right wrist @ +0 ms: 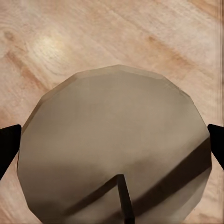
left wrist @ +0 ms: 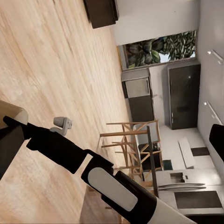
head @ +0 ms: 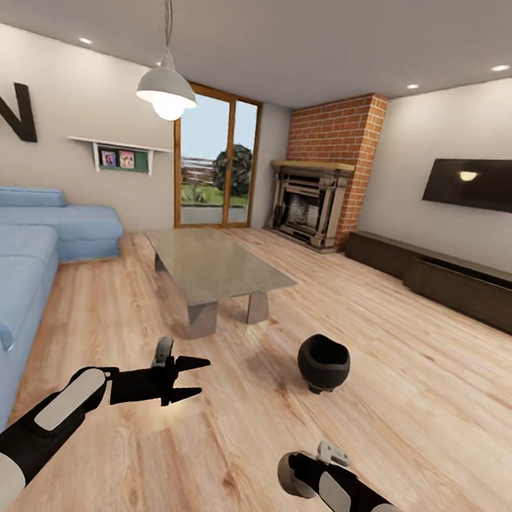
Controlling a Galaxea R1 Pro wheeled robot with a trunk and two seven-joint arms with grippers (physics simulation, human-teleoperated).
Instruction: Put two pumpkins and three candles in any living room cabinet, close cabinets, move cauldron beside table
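- Our left tool (head: pixel 202 377) hangs over the wood floor (head: pixel 399 399), low at the left of the head view.
- Its two black fingers are spread apart, and there is nothing between them.
- Our right tool (head: pixel 292 475) is low at the right of the head view.
- It holds a candle (right wrist: pixel 114 140). In the right wrist view we look down on the candle's round tan top and its little dark wick.
- One black fingertip (right wrist: pixel 8 140) sits at each side of the candle, snug against it.
- In the left wrist view we see our right arm (left wrist: pixel 112 186) with the tan candle at its end, up off the floor.
- The black cauldron (head: pixel 323 361) stands upright on the floor, ahead of us and a bit to the right.
- It is near the front corner of the glass table (head: pixel 215 263), with some bare floor between them.
- The long dark cabinet (head: pixel 444 279) runs along the right wall, under the TV (head: pixel 478 180). Its nearer front looks pulled open.
- The cabinet is well apart from both tools.
- A blue sofa (head: pixel 17 261) is at the left, beside the table.
- A brick fireplace (head: pixel 308 206) stands in the far corner.
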